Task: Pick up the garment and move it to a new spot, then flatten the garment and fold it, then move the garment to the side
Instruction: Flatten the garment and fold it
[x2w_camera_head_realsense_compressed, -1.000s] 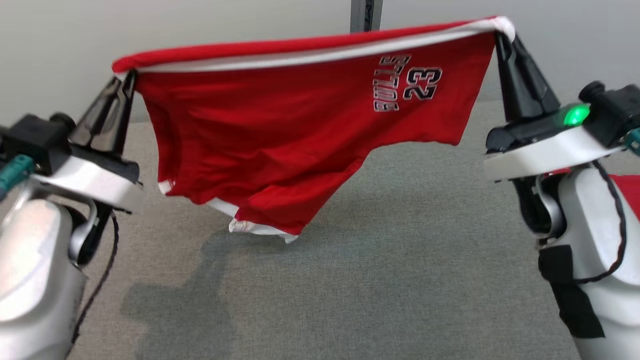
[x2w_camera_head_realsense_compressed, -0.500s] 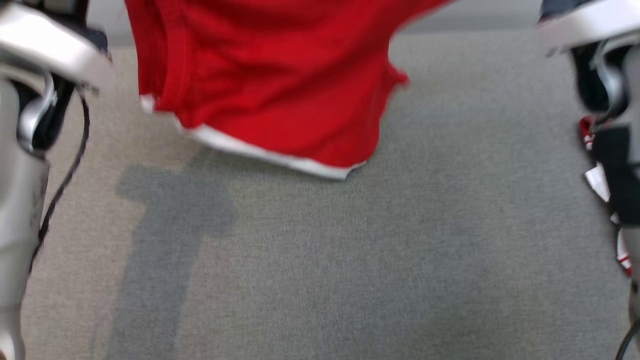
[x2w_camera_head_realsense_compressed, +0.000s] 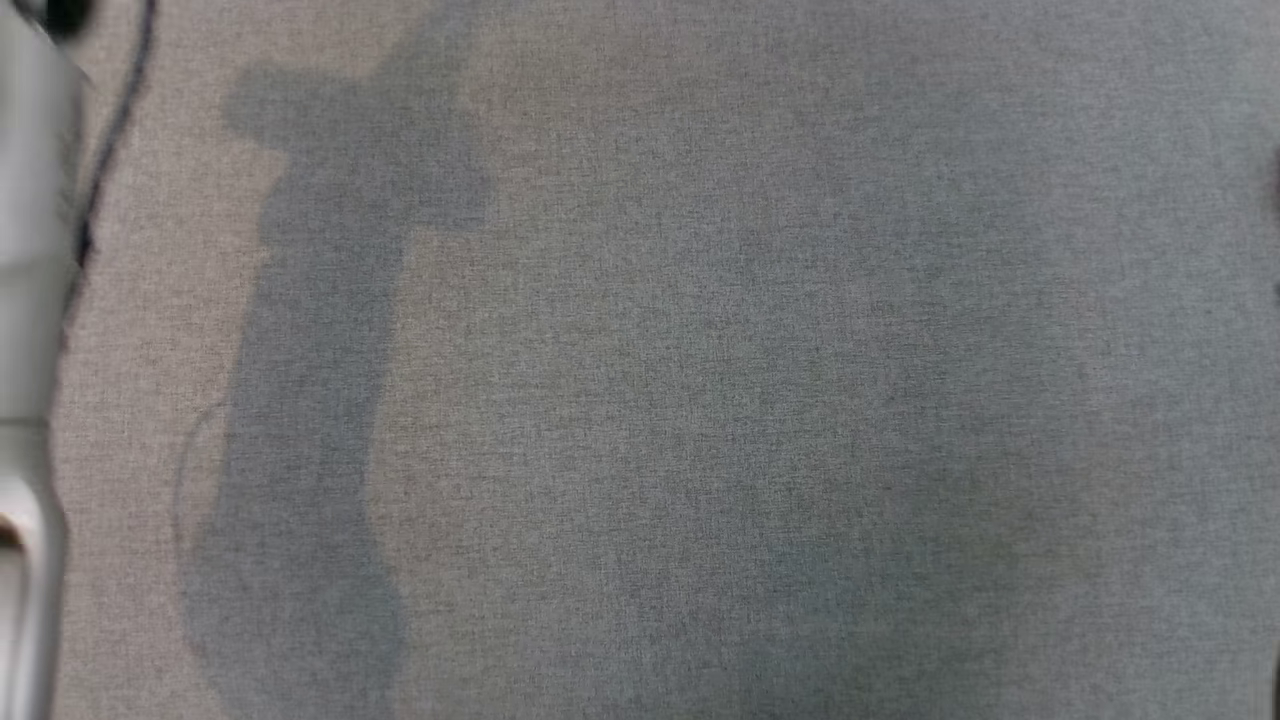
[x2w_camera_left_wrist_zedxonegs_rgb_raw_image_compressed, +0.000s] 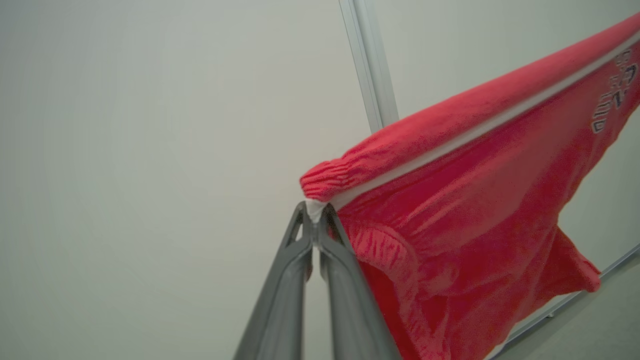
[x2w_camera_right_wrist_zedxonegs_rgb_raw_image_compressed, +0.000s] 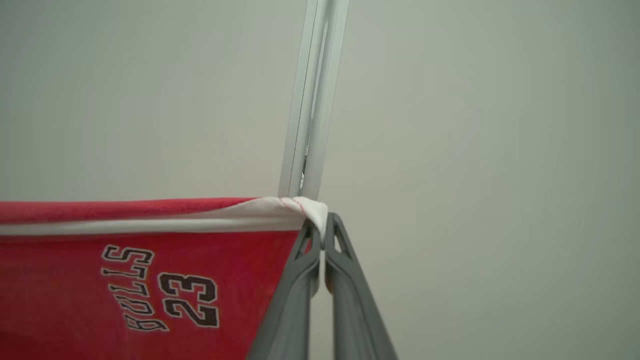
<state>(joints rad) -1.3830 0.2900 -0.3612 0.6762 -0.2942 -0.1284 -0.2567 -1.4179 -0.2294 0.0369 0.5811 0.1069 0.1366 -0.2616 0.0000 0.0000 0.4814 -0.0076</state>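
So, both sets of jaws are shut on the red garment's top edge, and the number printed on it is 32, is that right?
Not quite: the number on the red garment is 23, not 32, as the right wrist view shows. Both sets of jaws are indeed shut on its top edge.

The garment (x2w_camera_right_wrist_zedxonegs_rgb_raw_image_compressed: 50, 300) is red with a white band (black numerals 23); the surface (x2w_camera_head_realsense_compressed: 700, 400) is heathered grey.

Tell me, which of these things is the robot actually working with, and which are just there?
In the job: red garment, pinched at its top corners by the left gripper and right gripper.
Just there: grey surface, metal post, pale wall.
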